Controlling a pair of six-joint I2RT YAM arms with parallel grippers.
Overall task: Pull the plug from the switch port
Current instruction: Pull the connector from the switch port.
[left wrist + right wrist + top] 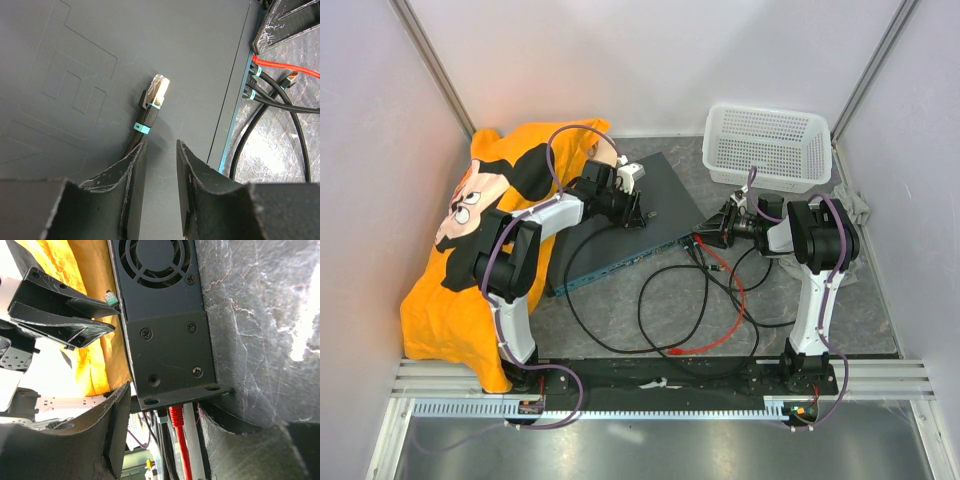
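Note:
The switch lies at an angle mid-table, its dark top filling the left wrist view. My left gripper hovers over that top, open, with nothing between the fingers. A loose black-cabled plug with a teal band lies on the top; its cable runs beside my left finger. My right gripper is open and straddles the switch's right end. A red plug and a black plug sit in the front face between its fingers.
A white mesh basket stands at the back right. An orange printed cloth is heaped under the left arm. Black and red cables loop in front of the switch. Another loose plug lies by the front ports.

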